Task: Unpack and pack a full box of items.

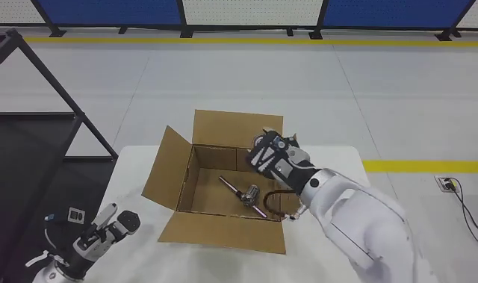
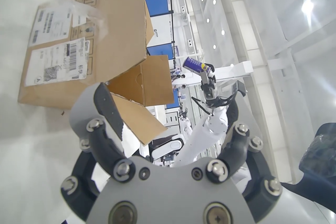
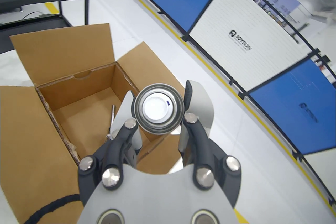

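From above, I am looking at a brown corrugated cardboard box [image 1: 231,128] sitting on the white worktop [image 1: 149,260], its four flaps splaying outward. A slim metal tool [image 1: 239,191] is lying diagonally on the box floor. The right pincer [image 1: 270,153] is hanging over the box's far right corner. The left pincer [image 1: 122,220] is sitting low off the box's near left side, well apart from it.

Through the left wrist, I am seeing that pincer's dark ribbed fingers [image 2: 109,109] standing spread with nothing between them. This side is also showing me the box's outer wall carrying white printed labels [image 2: 56,62] under clear film. Farther off, a blue cylindrical spray can [image 2: 193,64] is sitting raised in the right pincer.

Through the right wrist, I am getting the can end-on: a round ringed steel base with a white centre, pinched between the two pads. Below it the box's plain brown interior is lying open, with the tool on its floor.
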Controlling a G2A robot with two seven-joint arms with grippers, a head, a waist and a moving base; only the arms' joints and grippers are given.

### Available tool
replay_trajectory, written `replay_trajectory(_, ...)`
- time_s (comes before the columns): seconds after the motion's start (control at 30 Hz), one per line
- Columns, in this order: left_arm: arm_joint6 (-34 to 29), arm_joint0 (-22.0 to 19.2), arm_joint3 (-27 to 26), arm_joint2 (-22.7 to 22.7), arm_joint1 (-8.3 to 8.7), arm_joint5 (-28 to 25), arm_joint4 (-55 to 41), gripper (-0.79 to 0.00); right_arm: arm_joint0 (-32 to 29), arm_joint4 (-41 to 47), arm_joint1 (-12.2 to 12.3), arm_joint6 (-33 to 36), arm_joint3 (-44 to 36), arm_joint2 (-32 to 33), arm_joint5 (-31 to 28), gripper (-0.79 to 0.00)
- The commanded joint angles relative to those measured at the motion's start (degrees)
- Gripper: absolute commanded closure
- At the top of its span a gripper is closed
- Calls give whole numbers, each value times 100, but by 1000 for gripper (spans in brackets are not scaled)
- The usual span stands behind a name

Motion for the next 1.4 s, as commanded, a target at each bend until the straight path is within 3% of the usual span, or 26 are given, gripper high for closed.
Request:
replay_trajectory(0.0, 10, 48, 41, -72, -3, -23, -85, -785, 658, 297, -142, 125, 657, -542, 137, 0)
replay_trajectory(0.13, -24, 110, 106, -181, -5, -58, -220, -785, 1520, 789, -440, 270, 1809, -1335, 275, 0)
replay_trajectory(0.3, -83, 114, 169, -250, -4, -68, -296, -785, 1981, 1365, -719, 158, 2897, -1830, 341, 0)
replay_trajectory(0.93, -238, -46, 159, -179, 15, 126, -131, -785, 1971, 1876, -1056, -236, 4946, -2034, 441, 0)
replay_trajectory(1.37, -224, -36, 118, -188, 16, 142, -117, -785, 1921, 1859, -1074, -344, 4997, -2035, 539, 0)
